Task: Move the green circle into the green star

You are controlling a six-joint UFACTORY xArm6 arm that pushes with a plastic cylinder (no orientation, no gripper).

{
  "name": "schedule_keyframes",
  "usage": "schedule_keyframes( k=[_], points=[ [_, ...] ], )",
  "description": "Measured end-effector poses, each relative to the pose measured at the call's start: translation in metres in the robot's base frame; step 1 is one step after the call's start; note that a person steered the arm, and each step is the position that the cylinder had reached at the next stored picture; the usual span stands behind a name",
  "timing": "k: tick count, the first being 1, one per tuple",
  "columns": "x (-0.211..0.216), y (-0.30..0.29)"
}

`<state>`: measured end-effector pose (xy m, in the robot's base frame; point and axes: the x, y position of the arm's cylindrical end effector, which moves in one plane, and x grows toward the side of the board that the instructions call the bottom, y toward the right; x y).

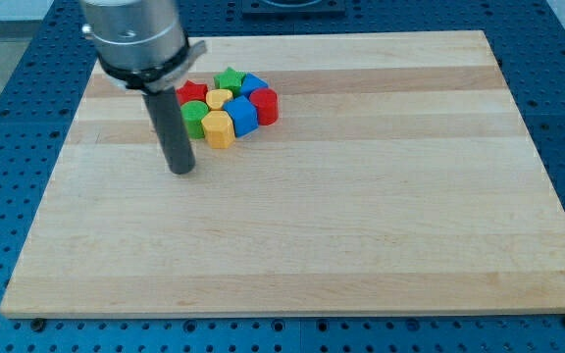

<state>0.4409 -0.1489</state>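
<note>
The green circle [194, 118] sits at the left edge of a tight cluster of blocks in the upper left part of the wooden board [361, 196]. The green star [229, 78] is at the cluster's top, up and to the right of the circle, with the red star [194, 93] and a yellow block [219, 98] between them. My tip [181, 170] rests on the board just below and slightly left of the green circle, apart from it. The rod hides part of the circle's left side.
The cluster also holds a yellow hexagon [220, 128], a blue block [242, 117], a second blue block [254, 84] and a red cylinder [265, 105]. The board's left edge [52, 167] is well to the left of my tip. A blue perforated table surrounds the board.
</note>
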Motion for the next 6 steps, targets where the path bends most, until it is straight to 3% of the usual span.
schedule_keyframes(
  k=[6],
  points=[
    [-0.119,0.023]
  ],
)
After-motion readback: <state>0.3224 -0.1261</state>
